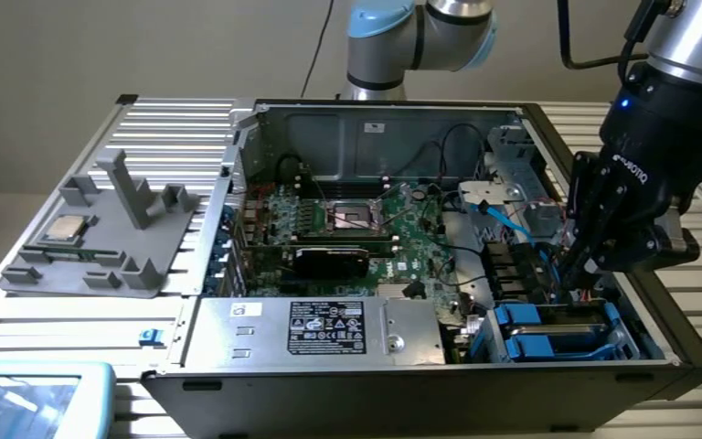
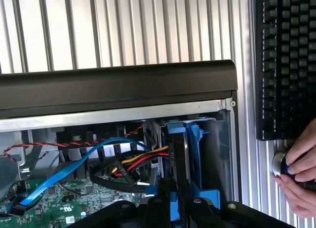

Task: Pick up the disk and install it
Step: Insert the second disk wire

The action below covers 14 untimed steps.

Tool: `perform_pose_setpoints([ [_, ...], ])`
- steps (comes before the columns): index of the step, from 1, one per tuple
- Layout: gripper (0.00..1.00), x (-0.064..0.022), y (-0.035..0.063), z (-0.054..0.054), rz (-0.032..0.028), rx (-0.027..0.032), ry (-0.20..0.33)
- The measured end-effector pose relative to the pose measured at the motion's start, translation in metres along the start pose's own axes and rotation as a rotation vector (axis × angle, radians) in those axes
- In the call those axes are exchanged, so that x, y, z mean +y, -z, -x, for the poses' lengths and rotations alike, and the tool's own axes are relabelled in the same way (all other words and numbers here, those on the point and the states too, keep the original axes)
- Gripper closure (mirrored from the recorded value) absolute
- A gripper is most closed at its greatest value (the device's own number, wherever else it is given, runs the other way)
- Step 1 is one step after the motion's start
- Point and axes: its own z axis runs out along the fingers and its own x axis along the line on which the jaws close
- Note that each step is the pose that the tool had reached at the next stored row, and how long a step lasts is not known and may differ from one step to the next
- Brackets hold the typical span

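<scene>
Gripper (image 2: 178,208): nearest the wrist camera, its black fingers (image 2: 180,161) reach down into the drive bay at the case corner. In the exterior view the gripper (image 1: 570,265) hangs from the arm just above the blue frames at the exterior view's right.
Jaws: narrow, close together around a thin dark edge between the blue plastic parts. I cannot tell whether they actually clamp it.
Disk (image 2: 190,139): standing on edge inside the bay, its bright blue carrier against the grey case wall. In the exterior view the disk (image 1: 544,331) sits low in the front right corner of the case, beside another blue frame.
Handling: judged stiff and fairly heavy for its size, with smooth metal faces that could slip. The plastic carrier looks the safer hold, taken on its 2 long edges, since the frame may flex and the drive inside dislikes knocks.
Cables (image 2: 133,164): a red, yellow and black bundle and a blue ribbon lie just beside the bay, near enough to snag.
Power-supply box (image 1: 314,329): grey, labelled, along the front of the case, apart from the gripper.
Grey fixture (image 1: 107,238): on the slatted table at the exterior view's left, with a small square chip on it.
Hand (image 2: 302,173): a person's fingers rest on a round knob near a black keyboard (image 2: 286,65).
</scene>
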Motion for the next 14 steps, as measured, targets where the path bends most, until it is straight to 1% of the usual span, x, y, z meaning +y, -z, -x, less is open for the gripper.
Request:
perform_pose_setpoints([
  [2, 0.79, 0.0000, -0.0002, 0.0000, -0.0002, 0.0021, 0.000],
  [3, 0.81, 0.0000, -0.0003, 0.0000, -0.0003, 0.0028, 0.000],
  [4, 0.81, 0.0000, -0.0002, 0.0000, -0.0004, 0.0034, 0.000],
  [5, 0.84, 0.0000, -0.0002, 0.0000, -0.0004, 0.0039, 0.000],
  [7, 0.84, 0.0000, -0.0003, 0.0000, -0.0005, 0.0046, 0.000],
  [10, 0.84, 0.0000, 0.0000, 0.0001, -0.0005, 0.0049, 0.000],
  [14, 0.84, -0.0001, 0.0031, 0.0005, -0.0005, 0.0041, -0.001],
])
